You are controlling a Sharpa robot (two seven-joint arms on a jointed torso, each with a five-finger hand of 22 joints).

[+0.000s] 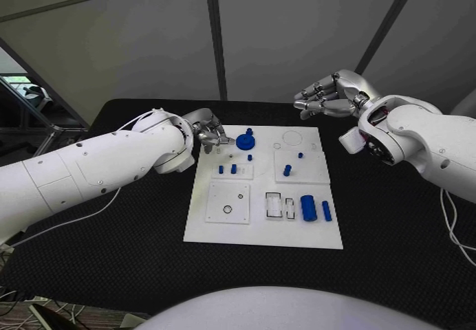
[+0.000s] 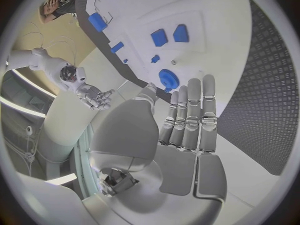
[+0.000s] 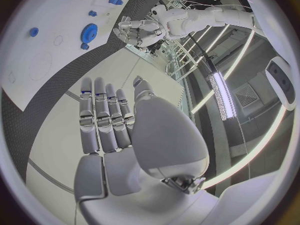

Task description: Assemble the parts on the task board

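The white task board (image 1: 266,235) lies in the middle of the black table. A blue gear (image 1: 245,142) stands near its far left corner, with small blue pegs (image 1: 234,168) just in front of it and two blue cylinders (image 1: 309,207) at the near right. My left hand (image 1: 210,133) hovers at the board's far left edge, beside the gear. The left wrist view shows its fingers (image 2: 187,120) stretched out straight, holding nothing, with the gear (image 2: 168,78) just past the fingertips. My right hand (image 1: 330,94) is raised beyond the board's far right corner, its fingers (image 3: 106,115) extended and empty.
Raised white square plates (image 1: 230,201) with holes and slots sit on the board. Black table (image 1: 119,240) surrounds the board on all sides. A white cable (image 1: 69,220) trails under my left arm. The right wrist view shows the gear (image 3: 90,31) and my left hand (image 3: 128,30) far off.
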